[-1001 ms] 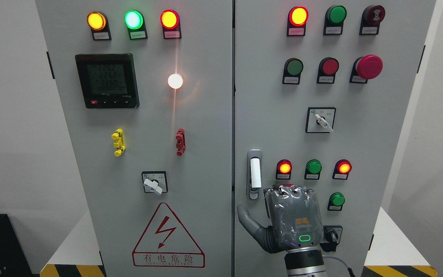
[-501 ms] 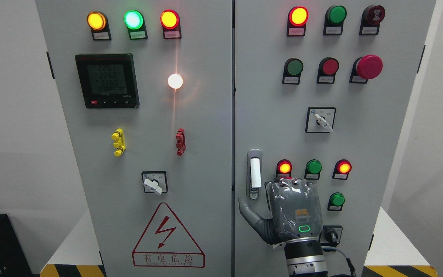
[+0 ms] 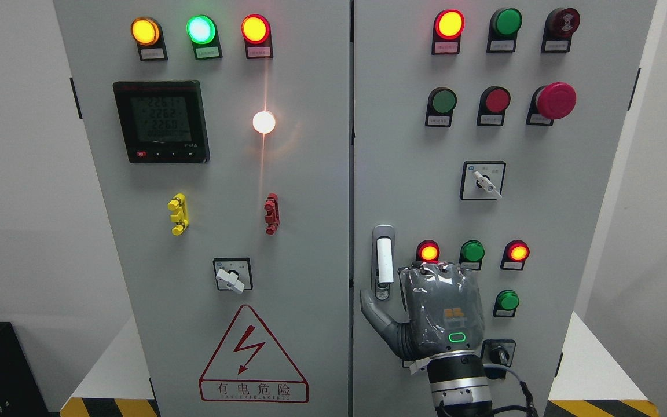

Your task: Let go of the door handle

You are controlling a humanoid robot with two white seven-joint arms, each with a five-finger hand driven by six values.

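We count two grey cabinet doors [image 3: 310, 231], one door handle [image 3: 384, 260], one digital meter [image 3: 161, 121], two white selector switches [image 3: 230, 279], one warning triangle [image 3: 252, 359], one right hand [image 3: 440, 315].

White walls [image 3: 15, 231] flank the scene; yellow-black hazard stripes [image 3: 107, 407] mark the pale floor [image 3: 119, 359].

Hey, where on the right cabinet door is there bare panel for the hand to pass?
Bare panel lies between the door handle and the selector switch above, and left of that switch. It is crowded around the right hand, among the indicator lights.
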